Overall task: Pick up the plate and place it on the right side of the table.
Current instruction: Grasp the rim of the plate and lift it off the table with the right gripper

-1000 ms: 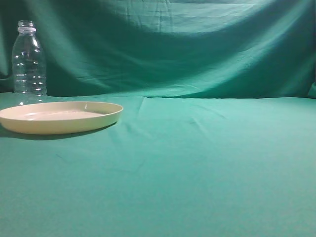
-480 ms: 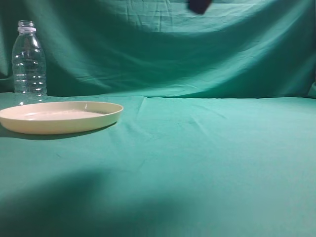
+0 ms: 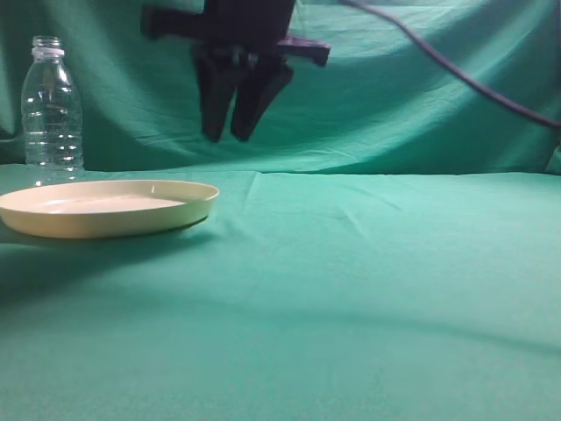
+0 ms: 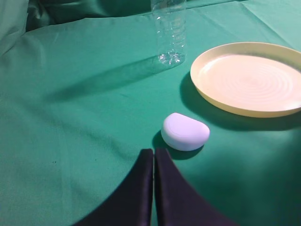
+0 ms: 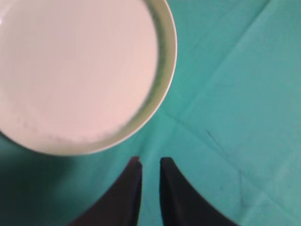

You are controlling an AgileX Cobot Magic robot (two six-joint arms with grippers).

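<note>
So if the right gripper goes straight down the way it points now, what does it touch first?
Probably the bare table, just beside the plate. The right gripper points at cloth past the rim, its fingertips slightly apart. Depth is unclear, so a fingertip might graze the rim.

Right gripper (image 3: 226, 136) hangs high, fingers pointing down, narrow gap between tips, nothing held. Left gripper (image 4: 154, 153) low, fingers pressed together, empty.
</note>
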